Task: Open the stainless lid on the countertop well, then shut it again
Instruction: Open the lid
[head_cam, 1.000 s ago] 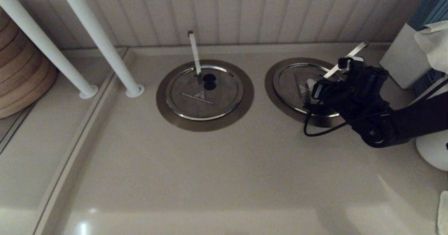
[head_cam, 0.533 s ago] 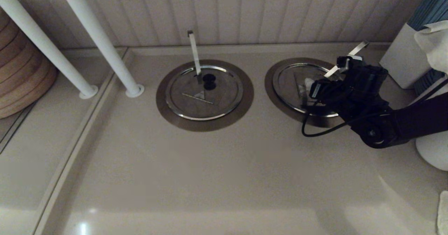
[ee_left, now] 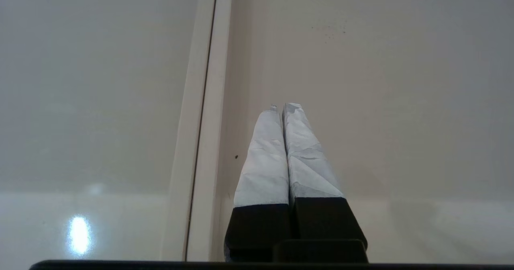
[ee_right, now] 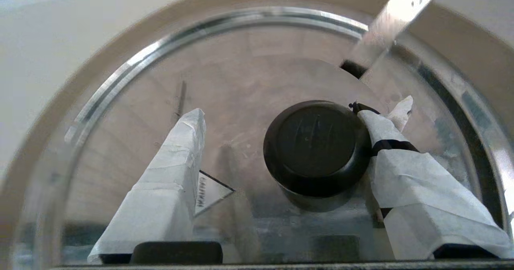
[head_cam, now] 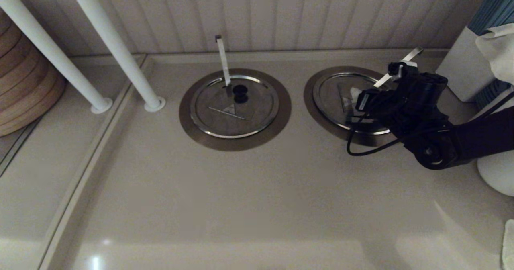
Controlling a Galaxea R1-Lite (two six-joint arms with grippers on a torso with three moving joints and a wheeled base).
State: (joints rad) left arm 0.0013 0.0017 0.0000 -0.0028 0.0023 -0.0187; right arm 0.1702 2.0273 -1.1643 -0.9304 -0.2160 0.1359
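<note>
The stainless lid lies flat in the countertop well, whose wide dull collar rings it at the right. Its diagonal flat strip rises toward the back wall. My right gripper hovers low over the lid, open. In the right wrist view the black knob stands between the taped fingers of the right gripper. One finger touches the knob's side; the other stands apart, by the triangle emblem. My left gripper is shut on nothing over bare counter.
A twin lid with a near-vertical strip sits mid-counter. Two white posts and a wooden stack stand at the left. A white box and a white round base crowd the right edge.
My right gripper has crept slightly toward the back wall over the lid. The lid itself has not moved.
</note>
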